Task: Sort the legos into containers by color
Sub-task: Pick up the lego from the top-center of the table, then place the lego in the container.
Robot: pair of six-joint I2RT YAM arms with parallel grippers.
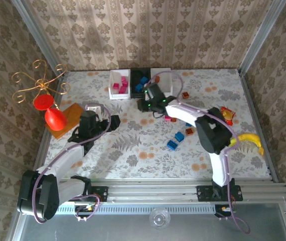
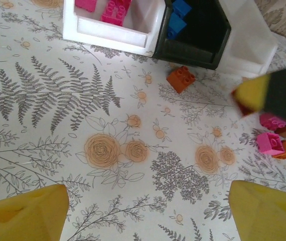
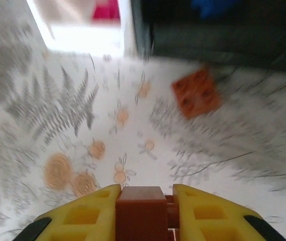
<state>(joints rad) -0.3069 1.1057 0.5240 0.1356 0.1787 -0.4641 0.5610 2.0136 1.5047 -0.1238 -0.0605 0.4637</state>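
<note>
Nearest the top camera runs the rail [image 1: 153, 192] that carries both arm bases. Beyond it, the near middle of the table [image 1: 133, 158] is bare cloth with free room. The left gripper [image 1: 114, 122] lies left of centre and points right. Behind it the flat orange block [image 1: 68, 115], red cup [image 1: 43, 102] and gold wire stand [image 1: 32, 83] crowd the left edge. The right gripper [image 1: 143, 104] hangs just on the near side of the containers at the far edge: the white bin with pink bricks [image 1: 111, 85], the black bin [image 1: 140, 71] and the second white bin [image 1: 163, 78], which its arm partly covers. Several blue, orange and pink bricks [image 1: 168, 119] lie loose right of centre, and the banana [image 1: 251, 139] and snack packet [image 1: 227, 114] sit by the right edge. From the left wrist, the left gripper [image 2: 148, 216] is spread wide with only bare cloth between its yellow fingertips [image 2: 22, 213]. Far ahead stand the white bin with pink bricks [image 2: 110, 35] and the black bin [image 2: 188, 54], with a loose orange brick [image 2: 182, 79] just in front of the black one. The right gripper's yellow-tipped finger juts in from the right. From the right wrist, which is blurred, the right gripper [image 3: 144, 193] is clamped on a reddish-brown brick [image 3: 140, 216]. The loose orange brick [image 3: 197, 93] lies ahead to the right, on the cloth before the black bin [image 3: 223, 35].
</note>
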